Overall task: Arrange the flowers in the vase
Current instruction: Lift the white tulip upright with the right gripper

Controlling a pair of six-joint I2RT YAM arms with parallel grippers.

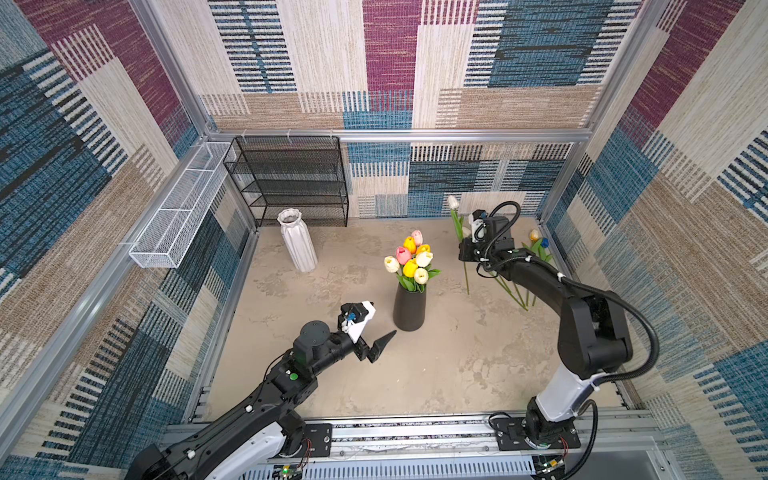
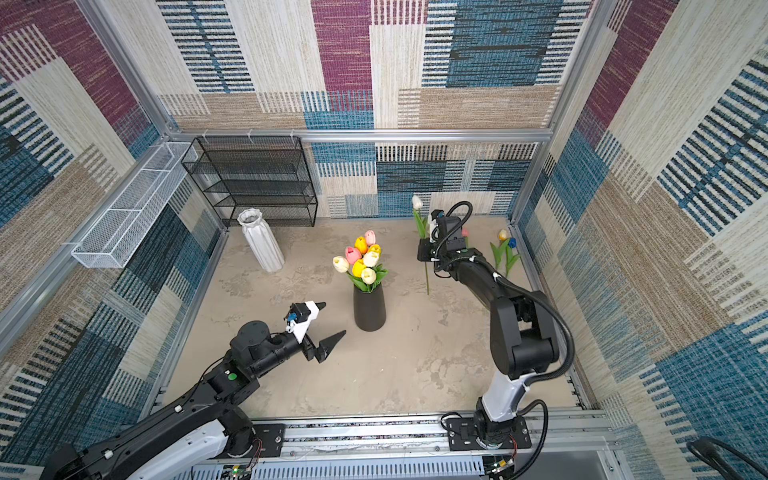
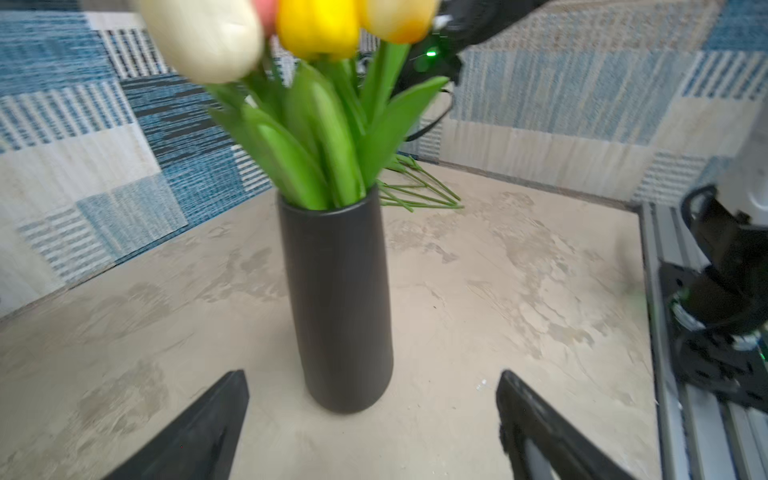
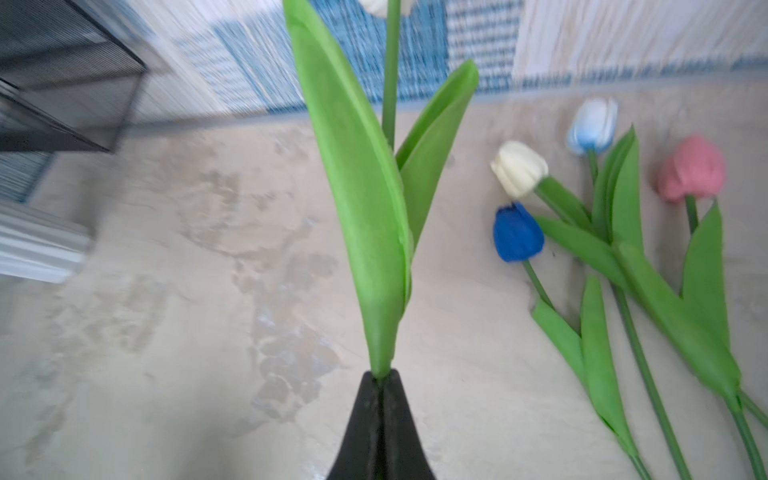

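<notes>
Nearest, the left gripper, fingers wide apart and empty, sits at 8 o'clock from one black vase holding eight tulips. At the vase's 2 o'clock, the right gripper is clamped on the leaf base of one white tulip, its long axis running 6 to 12 o'clock with the head at 12. Six loose tulips lie at 2 o'clock, and one white vase stands at 10

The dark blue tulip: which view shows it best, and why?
The right wrist view: the dark blue tulip lies close, head and stem plain. Both top views show only its tiny blue head. The left wrist view misses it.
</notes>
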